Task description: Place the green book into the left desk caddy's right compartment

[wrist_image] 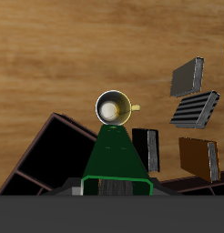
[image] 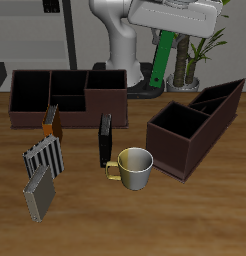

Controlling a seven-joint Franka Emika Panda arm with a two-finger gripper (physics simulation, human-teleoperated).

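Observation:
My gripper [image: 166, 36] is shut on the top of the green book [image: 162, 60], which hangs upright high above the table's back. In the wrist view the green book [wrist_image: 114, 157] runs down from my gripper [wrist_image: 114, 187] toward the mug [wrist_image: 112, 109] below. The left desk caddy [image: 217, 112], dark brown and set diagonally, stands nearer the front than the book. Its large square right compartment [image: 176, 124] is open and empty, close to the mug [image: 136, 169]. Part of the caddy [wrist_image: 50, 150] shows in the wrist view.
A second brown caddy [image: 65, 92] sits square-on at the back. A black book [image: 105, 139] stands beside the mug. A plain grey book, a black and grey striped book [image: 42, 158] [image: 39, 193] and a brown book [image: 52, 122] stand near it. A plant [image: 195, 50] is behind.

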